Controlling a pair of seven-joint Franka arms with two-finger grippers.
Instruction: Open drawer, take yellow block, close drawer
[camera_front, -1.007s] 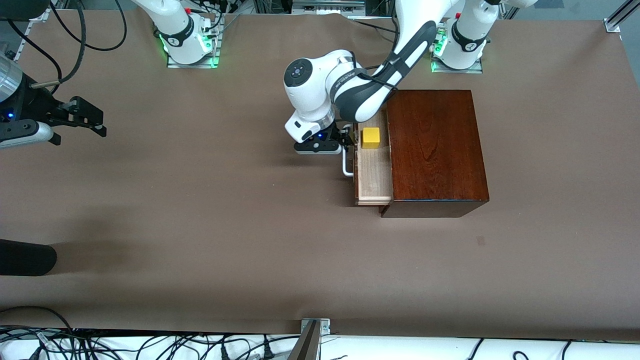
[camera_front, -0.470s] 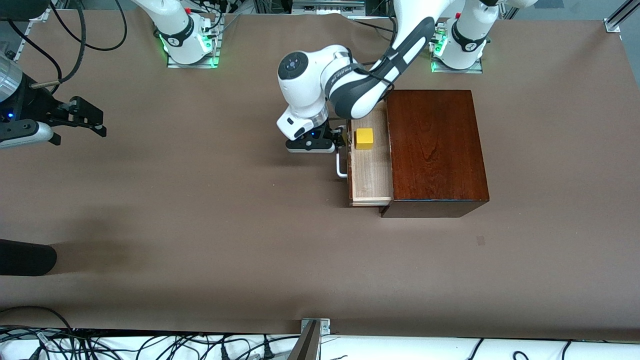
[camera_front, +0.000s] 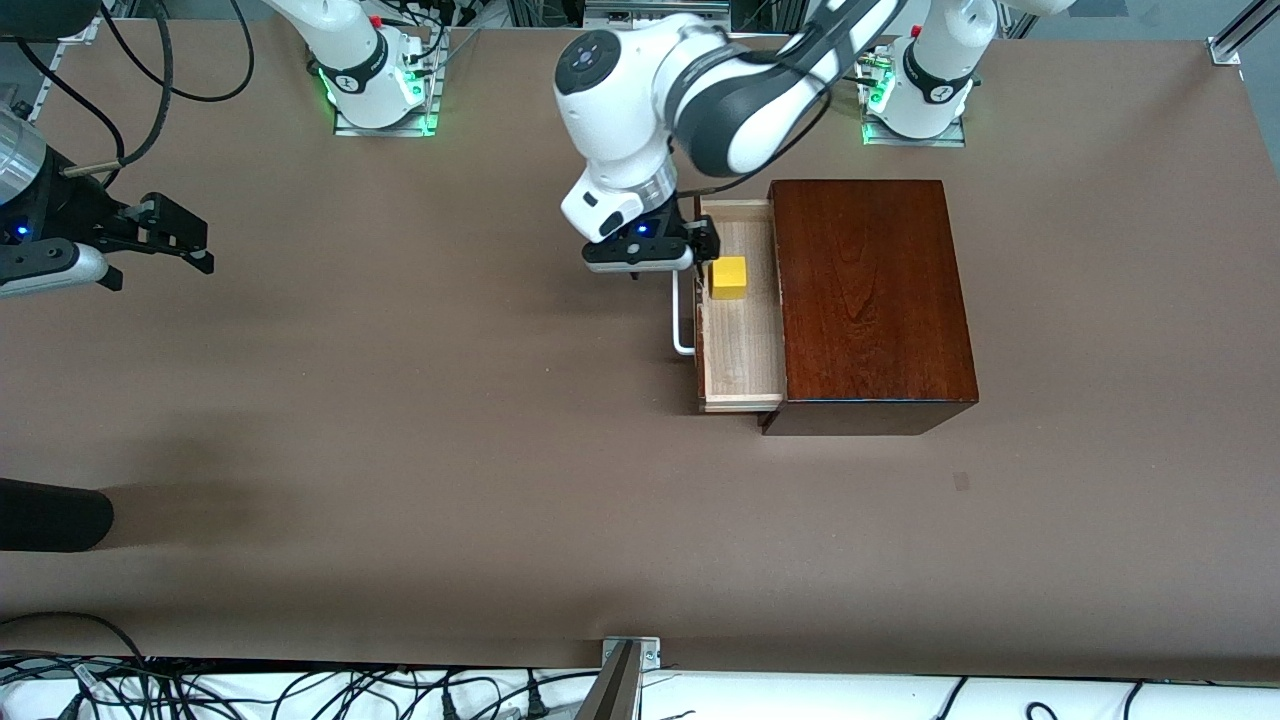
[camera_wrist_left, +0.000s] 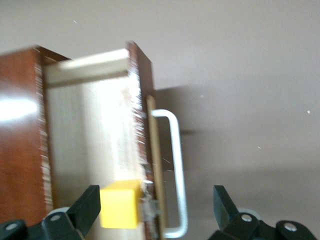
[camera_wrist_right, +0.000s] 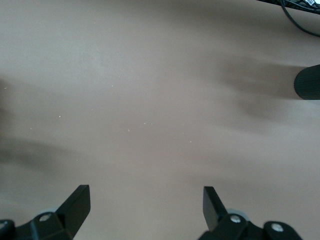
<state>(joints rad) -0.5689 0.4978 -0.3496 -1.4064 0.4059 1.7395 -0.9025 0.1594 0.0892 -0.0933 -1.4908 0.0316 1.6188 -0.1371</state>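
The drawer (camera_front: 738, 345) stands open, the yellow block (camera_front: 729, 277) inside. The left gripper (camera_front: 700, 250), jaws wide and empty, hovers over the handle (camera_wrist_left: 175, 170); its spread shows only in the wrist view. The right gripper (camera_front: 165, 238) waits, open and empty, at frame's left edge.

The right claw (camera_wrist_right: 145, 210), its 2 fingers (camera_wrist_right: 75, 202) spread apart, hangs over bare brown table (camera_wrist_right: 150, 100).

Pulled partway out of glossy dark reddish-brown wooden box (camera_front: 870, 300): sliding drawer (camera_front: 740, 345) (camera_wrist_left: 95, 145) with pale light-wood floor, dark front, white U-shaped bar handle (camera_front: 682, 320) (camera_wrist_left: 176, 170). Resting inside on that floor, close against the front panel: small bright yellow cube (camera_front: 729, 277) (camera_wrist_left: 120, 205), upright, plain-faced.
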